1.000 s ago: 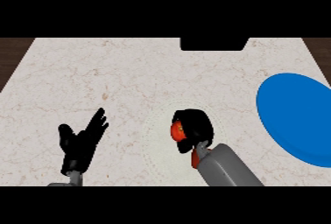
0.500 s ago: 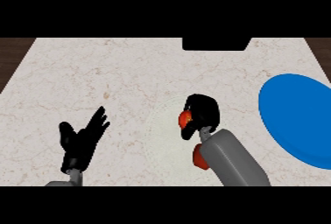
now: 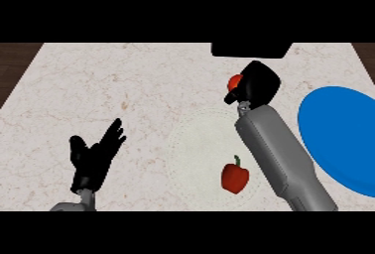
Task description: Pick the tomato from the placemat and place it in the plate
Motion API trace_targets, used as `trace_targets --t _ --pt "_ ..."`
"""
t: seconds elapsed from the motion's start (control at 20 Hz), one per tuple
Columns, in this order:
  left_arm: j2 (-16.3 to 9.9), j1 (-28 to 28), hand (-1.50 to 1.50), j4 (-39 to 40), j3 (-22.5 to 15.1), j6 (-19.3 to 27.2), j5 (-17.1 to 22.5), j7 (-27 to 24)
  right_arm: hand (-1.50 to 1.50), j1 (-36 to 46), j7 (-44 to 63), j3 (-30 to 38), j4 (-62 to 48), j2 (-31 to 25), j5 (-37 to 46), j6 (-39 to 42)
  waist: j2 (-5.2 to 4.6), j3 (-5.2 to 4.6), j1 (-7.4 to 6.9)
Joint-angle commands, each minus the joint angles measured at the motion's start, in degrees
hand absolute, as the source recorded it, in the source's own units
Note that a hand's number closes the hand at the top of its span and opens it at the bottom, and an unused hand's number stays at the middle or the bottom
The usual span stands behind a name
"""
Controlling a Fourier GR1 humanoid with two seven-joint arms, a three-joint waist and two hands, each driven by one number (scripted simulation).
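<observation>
No text, label or number can be read anywhere.

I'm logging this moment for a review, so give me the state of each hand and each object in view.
right hand: curled round the tomato, raised over the counter
tomato: held, off the placemat, not yet at the plate
left hand: open, resting at lower left
red pepper: lying on the placemat
blue plate: nothing visible on it, at the right edge

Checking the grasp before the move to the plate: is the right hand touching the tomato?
Touching. The head view shows the right hand curled round the tomato, red showing only at its left edge.
</observation>
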State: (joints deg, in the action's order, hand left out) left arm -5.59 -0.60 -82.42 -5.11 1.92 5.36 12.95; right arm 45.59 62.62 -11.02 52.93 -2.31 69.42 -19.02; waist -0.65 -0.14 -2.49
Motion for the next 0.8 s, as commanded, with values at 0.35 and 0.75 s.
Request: trace_targets --t 0.35,0.75 --pt "0.81 -0.11 0.0 1.07 0.11 0.7 -0.1 0.18 1.5 6.68 20.39 9.55 -1.3 -0.93 22.63 -17.46 -0.01 0.12 1.17" --pt "-0.05 2.75 0.0 -0.39 0.69 0.85 -0.33 -0.81 1.5 0.03 19.0 19.67 6.42 -0.66 31.73 -26.84 0.36 0.25 2.04"
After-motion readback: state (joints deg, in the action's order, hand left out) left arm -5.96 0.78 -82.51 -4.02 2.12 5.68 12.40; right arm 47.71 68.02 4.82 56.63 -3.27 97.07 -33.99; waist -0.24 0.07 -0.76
